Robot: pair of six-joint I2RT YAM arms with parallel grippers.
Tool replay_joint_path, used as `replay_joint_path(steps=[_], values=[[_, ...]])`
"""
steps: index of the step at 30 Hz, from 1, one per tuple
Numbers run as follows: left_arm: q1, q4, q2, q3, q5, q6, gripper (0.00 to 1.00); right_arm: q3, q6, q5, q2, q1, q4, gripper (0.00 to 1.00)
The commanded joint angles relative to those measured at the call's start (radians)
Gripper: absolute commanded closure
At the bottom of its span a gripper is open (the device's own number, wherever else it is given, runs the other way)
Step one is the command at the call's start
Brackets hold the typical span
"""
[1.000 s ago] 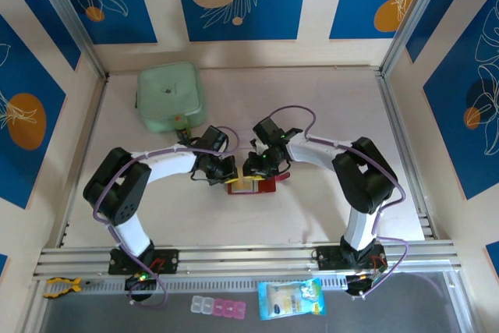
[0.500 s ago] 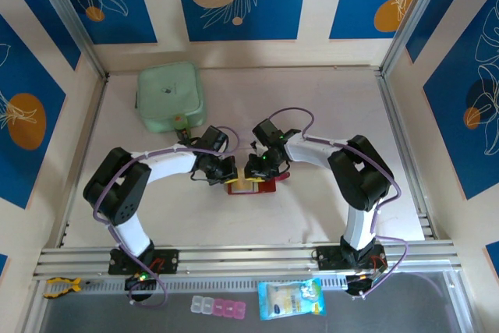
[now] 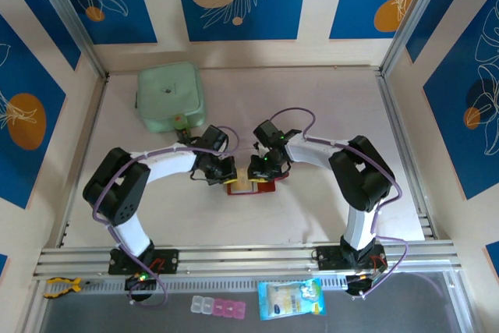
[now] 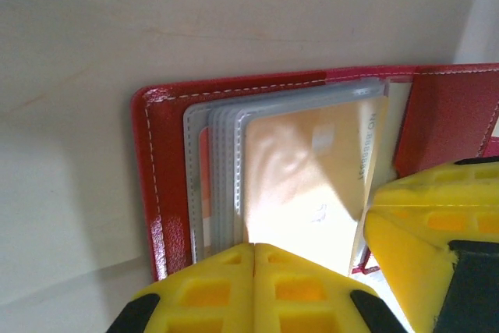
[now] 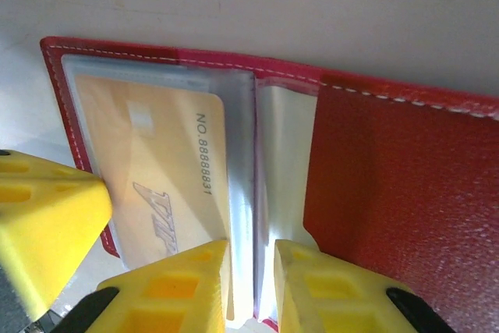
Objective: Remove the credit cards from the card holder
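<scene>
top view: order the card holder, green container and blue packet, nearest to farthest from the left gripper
1. card holder, at the left gripper's tips, mid-table.
2. green container, back left of the table.
3. blue packet, near edge, past the arm bases.

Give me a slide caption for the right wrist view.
Right gripper parted over the clear sleeves of the open red card holder, tan card showing.
</scene>
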Motion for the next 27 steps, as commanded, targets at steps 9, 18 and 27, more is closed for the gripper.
replay_joint_path(steps=[9, 18, 27], values=[[-0.014, 0.003, -0.056, -0.027, 0.015, -0.024, 1.00, -0.062, 0.022, -0.116, -0.057, -0.024, 0.108, 0.74], [-0.014, 0.025, -0.030, -0.051, 0.014, -0.037, 1.00, -0.083, 0.033, -0.162, -0.040, -0.040, 0.163, 0.73], [-0.014, 0.013, -0.012, -0.059, 0.000, -0.029, 1.00, -0.080, 0.022, -0.183, -0.011, -0.041, 0.169, 0.73]])
